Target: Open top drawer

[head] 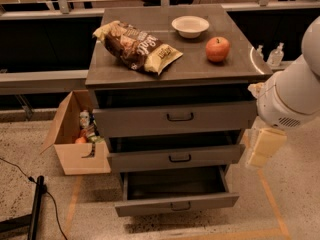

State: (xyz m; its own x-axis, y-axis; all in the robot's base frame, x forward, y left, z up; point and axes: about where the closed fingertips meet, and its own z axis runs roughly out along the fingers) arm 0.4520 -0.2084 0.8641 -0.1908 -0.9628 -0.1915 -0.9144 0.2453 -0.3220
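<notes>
Drawers: three grey metal drawers in one cabinet [97,76], centre of frame, each with a black bar handle.
Top drawer [135,121]: highest of the three, just under the cabinet top, front set slightly forward.
Bottom drawer [150,204]: pulled out furthest.
Cabinet top: one brown-and-yellow crisp bag [136,46], one white bowl [190,26], one red apple [217,49].
Open cardboard box [75,156]: one, on the floor at left, holding several small items, kinds unclear.
Clear bottles [276,54]: two, upper right.
Cream gripper [261,148]: right of the drawers, not touching them; claw open.
</notes>
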